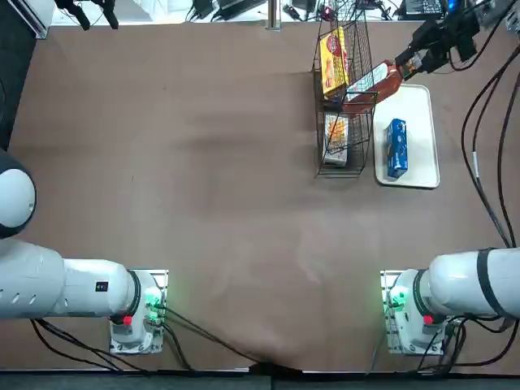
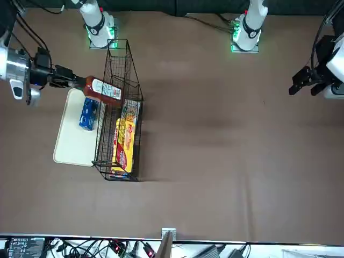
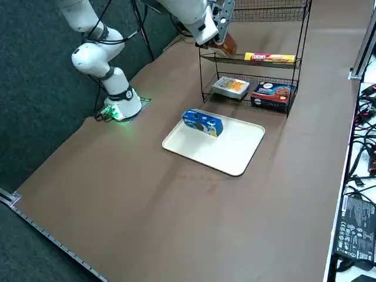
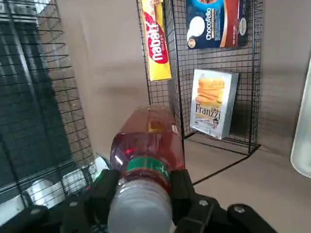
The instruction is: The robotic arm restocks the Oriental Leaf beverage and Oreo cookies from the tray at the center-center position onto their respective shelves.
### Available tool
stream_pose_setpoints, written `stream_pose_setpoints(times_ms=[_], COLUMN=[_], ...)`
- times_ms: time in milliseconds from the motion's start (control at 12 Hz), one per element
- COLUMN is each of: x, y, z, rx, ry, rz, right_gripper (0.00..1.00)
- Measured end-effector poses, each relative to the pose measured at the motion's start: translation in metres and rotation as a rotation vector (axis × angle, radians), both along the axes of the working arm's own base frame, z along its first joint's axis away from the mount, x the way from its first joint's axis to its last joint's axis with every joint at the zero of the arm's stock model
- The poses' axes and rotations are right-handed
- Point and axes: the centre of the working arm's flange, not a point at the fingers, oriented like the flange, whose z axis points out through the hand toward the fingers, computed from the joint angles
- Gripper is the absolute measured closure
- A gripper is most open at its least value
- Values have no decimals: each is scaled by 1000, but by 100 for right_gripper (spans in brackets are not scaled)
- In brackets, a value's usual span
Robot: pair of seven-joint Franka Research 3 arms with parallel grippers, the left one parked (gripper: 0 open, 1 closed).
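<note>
Top view: the robotic arm (image 1: 475, 283) reaches from its base toward the far side of the table (image 1: 203, 195), its hand end beside the shelves (image 1: 345, 166). These form a tall black wire rack with several tiers. The tray (image 1: 418, 166) lies flat on the table just beside the rack, on the robot's right. At the arm's end, the right gripper (image 4: 148, 187) is clamped on the cap of the Oriental Leaf beverage (image 4: 148, 143), one finger on either side. The bottle lies sideways between gripper and rack, cap end at the gripper and base end reaching in among the wires; the front view shows the same, the base (image 2: 115, 98) within the rack's outline. Whether the base touches a tier cannot be told. In the right side view, the dark Chocofello box (image 3: 272, 95) and the pale Franzzi box (image 3: 231, 87) stand on the lowest tier, and the yellow-and-red Nabati packet (image 3: 270, 57) lies on the tier above. The Oreo cookies (image 3: 202, 122), a blue packet, lie on the tray, lower than the gripper and apart from it, nearer the robot's bases. The bottle's cap (image 4: 141, 208) sits between the gripper's fingers.
</note>
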Motion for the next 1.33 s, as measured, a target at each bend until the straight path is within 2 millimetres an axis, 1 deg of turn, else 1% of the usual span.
stream_pose_setpoints(times_ms=[167, 417, 500, 667, 1000, 1250, 1333], x=[-2, -4, -4, -5, -7, -8, -8], y=[11, 27, 37, 47, 58, 65, 66], z=[-10, -18, -23, -28, -42, -48, -49], rx=[-12, -25, -34, -38, -31, -31, -30], ry=[-5, -9, -9, -11, -6, -1, 1], rz=[-9, -14, -25, -32, -55, -53, -52], right_gripper=[42, 42, 42, 42, 42, 42, 39])
